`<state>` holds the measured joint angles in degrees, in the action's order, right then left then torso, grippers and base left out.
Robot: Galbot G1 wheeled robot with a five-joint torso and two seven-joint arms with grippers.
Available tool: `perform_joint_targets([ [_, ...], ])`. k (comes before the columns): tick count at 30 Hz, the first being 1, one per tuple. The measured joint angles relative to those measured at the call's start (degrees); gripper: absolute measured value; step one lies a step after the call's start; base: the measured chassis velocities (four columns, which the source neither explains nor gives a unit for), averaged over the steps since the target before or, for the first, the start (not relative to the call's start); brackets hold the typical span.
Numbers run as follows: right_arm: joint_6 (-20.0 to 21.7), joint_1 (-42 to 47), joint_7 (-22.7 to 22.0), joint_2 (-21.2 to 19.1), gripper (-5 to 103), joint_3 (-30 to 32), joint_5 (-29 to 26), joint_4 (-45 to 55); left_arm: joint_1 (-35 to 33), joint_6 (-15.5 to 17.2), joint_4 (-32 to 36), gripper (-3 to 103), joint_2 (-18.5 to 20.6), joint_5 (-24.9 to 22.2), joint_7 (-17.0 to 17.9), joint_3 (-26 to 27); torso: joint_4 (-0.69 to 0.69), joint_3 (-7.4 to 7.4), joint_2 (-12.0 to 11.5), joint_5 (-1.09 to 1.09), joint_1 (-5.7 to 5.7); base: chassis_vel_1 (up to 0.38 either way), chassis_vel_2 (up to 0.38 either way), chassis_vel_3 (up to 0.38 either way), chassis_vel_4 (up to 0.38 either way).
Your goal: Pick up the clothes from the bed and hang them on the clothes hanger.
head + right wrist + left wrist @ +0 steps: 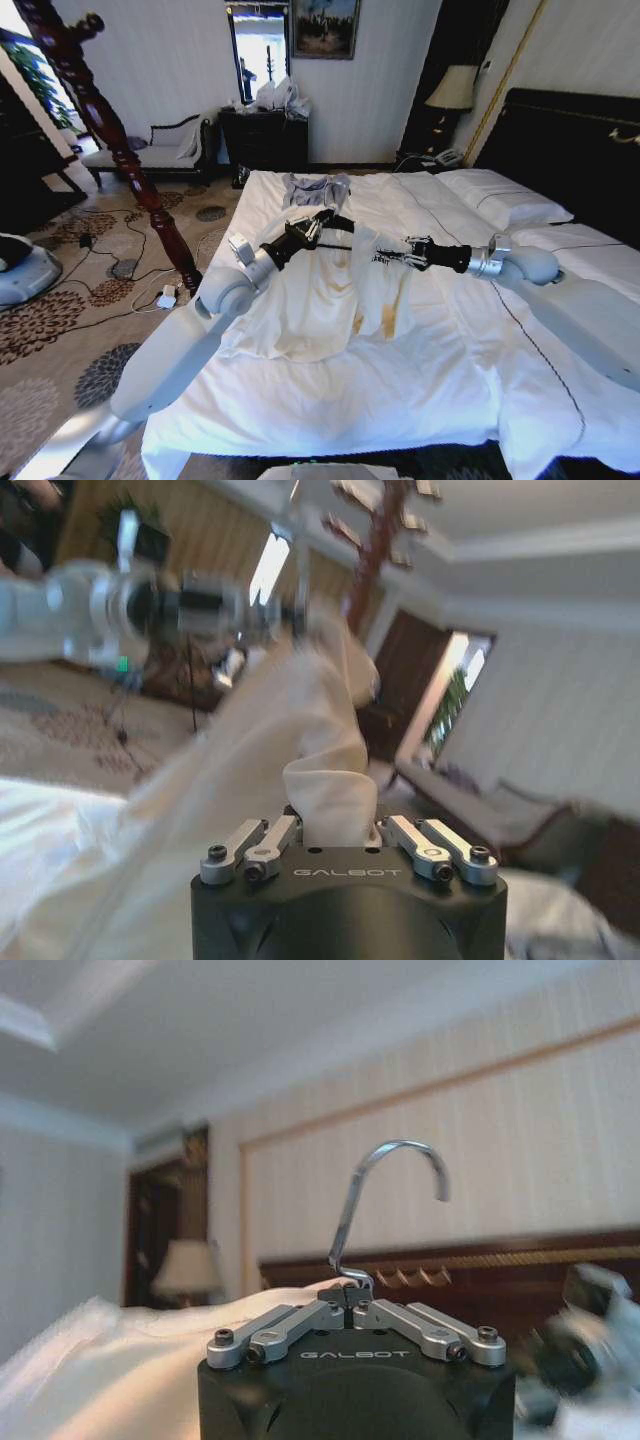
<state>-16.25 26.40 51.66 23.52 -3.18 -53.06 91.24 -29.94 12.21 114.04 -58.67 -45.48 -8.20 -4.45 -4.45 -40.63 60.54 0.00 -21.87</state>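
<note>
My left gripper is clamped on the clothes hanger at the base of its hook; my right gripper pinches a fold of the clothes. Both arms reach inward over the bed, where the wrinkled cream garment hangs between them, its lower part on the sheets.

Daylight enters through the opening at the left edge of the head view and blows out to white there, while the room around it is evenly bright. The white bed reflects it strongly, with soft shadows only in the folds of the clothes. In the head view, straight lines bow near the frame edges, as at the dark wooden post beside the opening. In the left wrist view the silver hook is sharp; the lamp behind it is soft. In the right wrist view the left hand is smeared by blur.
</note>
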Motion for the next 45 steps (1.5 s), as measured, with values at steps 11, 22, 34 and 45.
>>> perform_joint_targets([
  [11,-0.61,-0.04,0.21,-0.62,23,0.92,-0.21,-0.99,-0.45,0.07,0.92,5,1.56,2.84,2.73,-2.38,0.01,0.0,0.0,0.0,-0.01,0.0,0.0,0.0,0.0],
  [22,-0.81,-0.87,1.47,-0.51,21,1.21,-1.6,-2.45,-7.79,1.27,3.74,42,5.54,9.4,5.85,2.09,0.01,0.0,0.0,0.0,-0.01,0.0,0.0,0.0,0.0],
  [34,-1.24,-0.18,1.08,-0.63,21,2.52,-2.86,-2.49,-15.04,-0.44,3.81,86,2.82,5.58,9.33,13.63,-0.03,0.0,0.0,0.0,0.0,0.0,0.0,0.0,0.0],
  [45,-1.61,-0.09,0.32,-0.58,21,2.59,-2.88,-1.04,-15.91,0.9,-5.99,100,-1.05,0.97,14.6,15.6,-0.01,-0.01,0.0,0.0,-0.01,0.0,0.0,0.0,0.0],
])
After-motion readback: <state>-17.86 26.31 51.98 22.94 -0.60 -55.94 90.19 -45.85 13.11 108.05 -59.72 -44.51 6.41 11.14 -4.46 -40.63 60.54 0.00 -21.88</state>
